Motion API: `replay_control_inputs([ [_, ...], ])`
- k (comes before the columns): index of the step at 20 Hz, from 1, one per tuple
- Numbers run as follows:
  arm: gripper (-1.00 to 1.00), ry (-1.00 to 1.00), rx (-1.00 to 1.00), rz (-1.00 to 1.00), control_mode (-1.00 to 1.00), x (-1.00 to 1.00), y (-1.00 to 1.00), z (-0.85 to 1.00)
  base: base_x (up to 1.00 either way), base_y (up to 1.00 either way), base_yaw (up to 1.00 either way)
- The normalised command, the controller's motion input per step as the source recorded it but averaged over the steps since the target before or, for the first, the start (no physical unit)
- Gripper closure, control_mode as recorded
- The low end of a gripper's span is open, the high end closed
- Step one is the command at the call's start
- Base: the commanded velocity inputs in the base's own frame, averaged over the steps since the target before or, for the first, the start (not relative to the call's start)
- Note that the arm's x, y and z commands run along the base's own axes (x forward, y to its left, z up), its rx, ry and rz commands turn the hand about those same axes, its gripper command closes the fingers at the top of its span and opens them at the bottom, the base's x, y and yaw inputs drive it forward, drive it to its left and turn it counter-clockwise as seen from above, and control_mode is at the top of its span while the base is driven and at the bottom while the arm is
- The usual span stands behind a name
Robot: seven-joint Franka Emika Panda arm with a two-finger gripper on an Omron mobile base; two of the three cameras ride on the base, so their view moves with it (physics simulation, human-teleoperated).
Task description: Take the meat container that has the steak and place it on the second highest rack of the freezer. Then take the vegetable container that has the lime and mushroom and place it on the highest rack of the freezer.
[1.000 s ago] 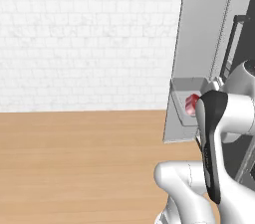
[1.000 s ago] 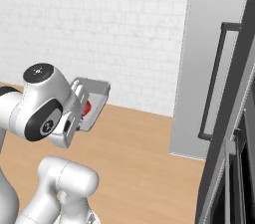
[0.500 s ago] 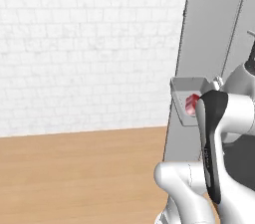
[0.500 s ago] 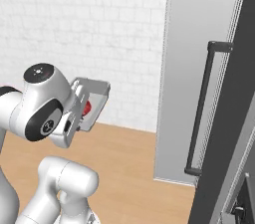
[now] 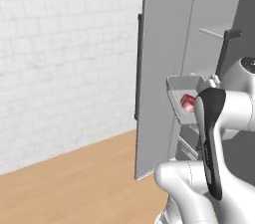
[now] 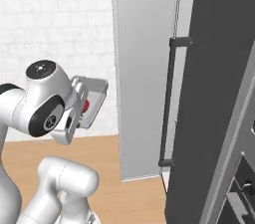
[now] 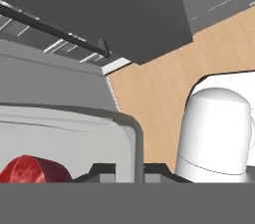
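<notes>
Down at the bottom edge of the hand view, the claw (image 7: 130, 172) shows its two dark fingertips (image 7: 102, 172) nipped onto the rim of the meat container (image 7: 74, 138), one tip to each side of the grey wall, so the claw is pinching the container by its edge. The steak (image 7: 32, 169) lies inside the tray at the lower left of that frame, a red lump just left of the fingertips and cut off by the bottom band.

In the left base view the meat container (image 5: 182, 91) sits at right of centre, tipped toward the camera with the steak (image 5: 188, 102) resting in its lower part; the arm's dark-striped link covers the tray's right side and the claw itself. In the right base view the container (image 6: 94, 101) juts out to the right of the arm's round joint at left of centre, and the steak (image 6: 85, 105) is a thin red sliver at its near edge.

Beyond the tray stands the freezer (image 5: 211, 49), its door (image 5: 162, 68) swung open at centre frame, with a pale shelf (image 5: 218, 31) at upper right, partly cut off. Which rack that is cannot be told. A long dark handle (image 6: 168, 103) runs down the grey door (image 6: 144, 68) in the right base view.
</notes>
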Motion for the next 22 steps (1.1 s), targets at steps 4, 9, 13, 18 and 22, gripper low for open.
replay_control_inputs([
  [4,1.00,0.00,0.00,0.00,1.00,0.00,0.00,0.00,0.12,0.45,-0.85],
  [9,1.00,0.00,0.00,0.00,1.00,0.00,0.00,0.00,0.26,0.67,-0.76],
  [13,1.00,0.00,0.00,0.00,1.00,0.00,0.00,0.00,0.33,0.79,-0.55],
  [18,1.00,0.00,0.00,0.00,1.00,0.00,0.00,0.00,0.61,0.31,-0.32],
  [22,1.00,0.00,0.00,0.00,1.00,0.00,0.00,0.00,0.70,0.12,-0.24],
])
